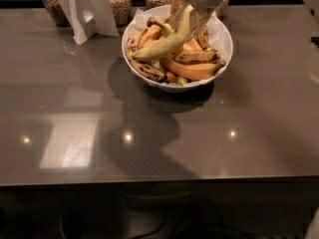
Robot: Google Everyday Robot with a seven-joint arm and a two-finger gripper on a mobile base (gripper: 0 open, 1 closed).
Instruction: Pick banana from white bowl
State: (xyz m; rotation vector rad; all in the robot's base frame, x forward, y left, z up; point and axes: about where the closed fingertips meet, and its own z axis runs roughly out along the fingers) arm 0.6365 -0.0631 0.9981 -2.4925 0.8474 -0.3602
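Pincer [192, 18]: located at the top of the camera view, over the far half of the white bowl [184, 87], hanging from the pale arm housing that enters from the upper edge. It is slightly open and opening around the upper right end of the banana [160, 45]; that end disappears between its two pale fingers [200, 23].

Banana: pale greenish-yellow, the longest fruit in the bowl. Its long axis runs diagonally, from the pincer at upper right down to a free tip at lower left, near the bowl's left rim. The upper right end sits higher than the free end, so the fruit appears tilted, with its lower part lying across the pile. Whether the free tip is touching the fruit beneath cannot be told. Which end carries the stem cannot be told either.

Relation governing the coming move: the whole free length of the banana lies to the lower left of the pincer, none of it on the far side. Judgement: a straight lift would leave the fruit hanging off to one side of the grip, and the low tip would be last to clear the pile and rim.

Surroundings: orange-yellow bananas [193, 69] lie just beneath, and a brown-spotted banana [144, 67] sits along the left inner wall. The bowl stands on the grey tabletop [249, 133]. Glass jars [118, 1] and a white folded stand [87, 9] stand behind and to the left, apart from the bowl.
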